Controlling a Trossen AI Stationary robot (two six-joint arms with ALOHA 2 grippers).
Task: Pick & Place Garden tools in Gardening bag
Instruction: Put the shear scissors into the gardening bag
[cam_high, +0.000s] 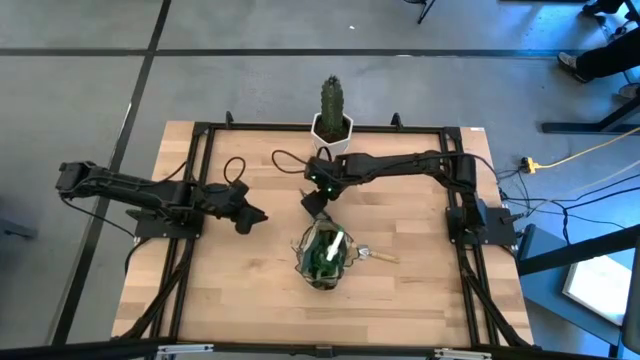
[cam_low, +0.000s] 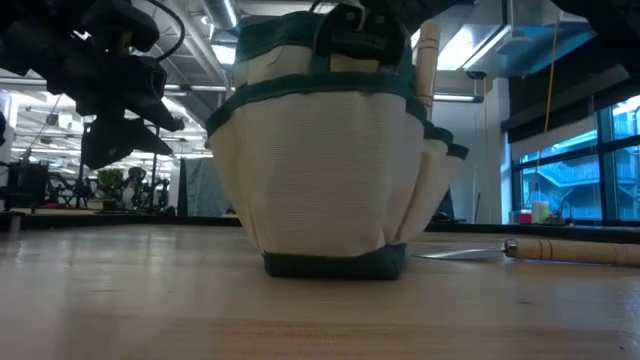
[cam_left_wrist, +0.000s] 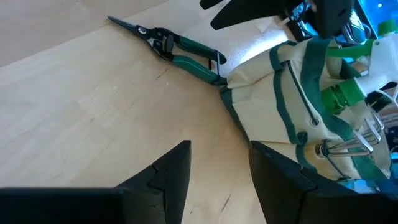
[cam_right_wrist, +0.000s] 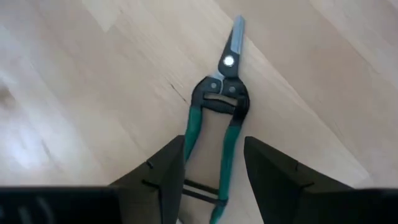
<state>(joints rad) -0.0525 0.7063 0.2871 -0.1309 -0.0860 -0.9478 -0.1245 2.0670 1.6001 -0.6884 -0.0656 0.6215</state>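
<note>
Wooden slatted table (cam_high: 220, 290) carries all items. Olive-green and tan fabric gardening bag (cam_high: 324, 256) stands upright mid-table, green sprayer inside. Right gripper (cam_right_wrist: 214, 177) hovers above green-handled pruning shears (cam_right_wrist: 221, 124), fingers spread either side of handles, not clamping. Shears lie flat on table, just beside bag. Left gripper (cam_left_wrist: 217, 168) hangs near bag, fingers parted, empty. Wooden-handled trowel (cam_low: 540, 250) lies on table beside bag.
</note>
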